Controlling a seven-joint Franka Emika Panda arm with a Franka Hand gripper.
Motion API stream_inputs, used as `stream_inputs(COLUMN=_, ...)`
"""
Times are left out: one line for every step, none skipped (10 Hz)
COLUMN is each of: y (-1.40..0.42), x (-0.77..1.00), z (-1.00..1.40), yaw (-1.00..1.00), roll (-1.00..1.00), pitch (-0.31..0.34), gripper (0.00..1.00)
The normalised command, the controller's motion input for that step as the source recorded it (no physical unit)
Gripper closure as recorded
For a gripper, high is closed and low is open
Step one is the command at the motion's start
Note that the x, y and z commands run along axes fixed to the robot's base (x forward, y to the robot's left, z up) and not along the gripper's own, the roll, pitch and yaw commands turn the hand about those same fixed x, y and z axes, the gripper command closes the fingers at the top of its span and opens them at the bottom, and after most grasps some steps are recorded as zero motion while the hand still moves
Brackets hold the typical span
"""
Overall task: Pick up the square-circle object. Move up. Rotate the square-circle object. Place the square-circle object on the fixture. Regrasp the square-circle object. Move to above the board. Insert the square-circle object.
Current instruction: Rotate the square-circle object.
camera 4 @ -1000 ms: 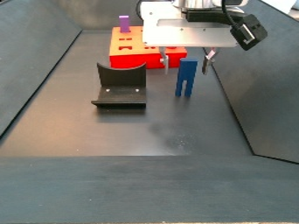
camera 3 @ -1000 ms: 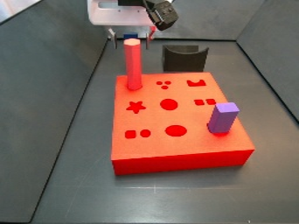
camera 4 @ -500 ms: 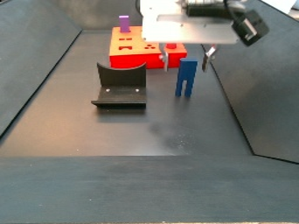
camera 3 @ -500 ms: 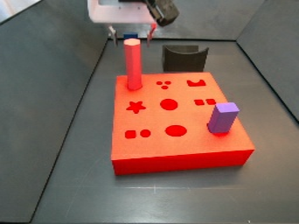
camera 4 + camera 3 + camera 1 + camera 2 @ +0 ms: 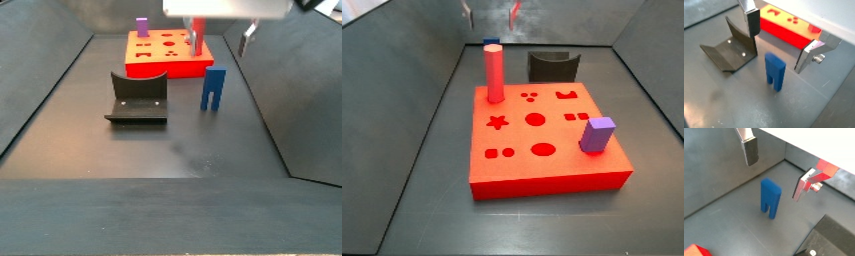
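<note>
The square-circle object (image 5: 213, 89) is a small dark blue block standing upright on the grey floor, its two legs down, beside the board (image 5: 167, 56). It shows in both wrist views (image 5: 775, 72) (image 5: 769, 198). My gripper (image 5: 222, 38) hangs open well above it, its silver fingers (image 5: 752, 22) spread wide with nothing between them. The dark fixture (image 5: 138, 98) stands on the floor apart from the block (image 5: 731, 47). In a side view only the fingertips (image 5: 516, 12) show at the upper edge, and the blue block shows small behind the red post there.
The red board (image 5: 543, 140) carries a tall red post (image 5: 494, 72) and a purple block (image 5: 597, 134). The fixture (image 5: 552, 66) sits behind the board. Grey walls slope up around the floor, close beside the blue block.
My gripper has risen straight up, away from the top of the blue block, still open. The block has stayed standing on the floor.
</note>
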Motion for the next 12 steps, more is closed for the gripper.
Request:
stream_inputs(y=0.00, x=0.00, z=0.00, yaw=1.00, roll=-0.01, pitch=0.005, gripper=0.00)
stream_inputs(y=0.00, x=0.01, z=-0.05, yaw=1.00, roll=-0.01, pitch=0.005, gripper=0.00)
stream_inputs(y=-0.02, x=0.02, z=-0.03, yaw=1.00, roll=-0.01, pitch=0.004, gripper=0.00)
stream_inputs(y=-0.01, x=0.02, z=-0.02, yaw=1.00, roll=-0.01, pitch=0.004, gripper=0.00)
stream_inputs(y=-0.01, x=0.02, z=-0.02, yaw=1.00, roll=-0.01, pitch=0.004, gripper=0.00)
stream_inputs(y=-0.01, x=0.02, z=-0.02, yaw=1.00, roll=-0.01, pitch=0.004, gripper=0.00)
stream_inputs(y=-0.01, x=0.02, z=-0.02, yaw=1.00, roll=-0.01, pitch=0.004, gripper=0.00)
stream_inputs(y=-0.01, x=0.02, z=-0.02, yaw=1.00, roll=-0.01, pitch=0.004, gripper=0.00)
stream_inputs(y=-0.01, x=0.02, z=-0.02, yaw=1.00, roll=-0.01, pitch=0.004, gripper=0.00)
stream_inputs(y=-0.01, x=0.02, z=-0.02, yaw=1.00, roll=-0.01, pitch=0.004, gripper=0.00)
stream_inputs(y=-0.01, x=0.02, z=-0.02, yaw=1.00, roll=-0.01, pitch=0.005, gripper=0.00)
stream_inputs(y=-0.01, x=0.02, z=-0.02, yaw=1.00, roll=-0.01, pitch=0.005, gripper=0.00)
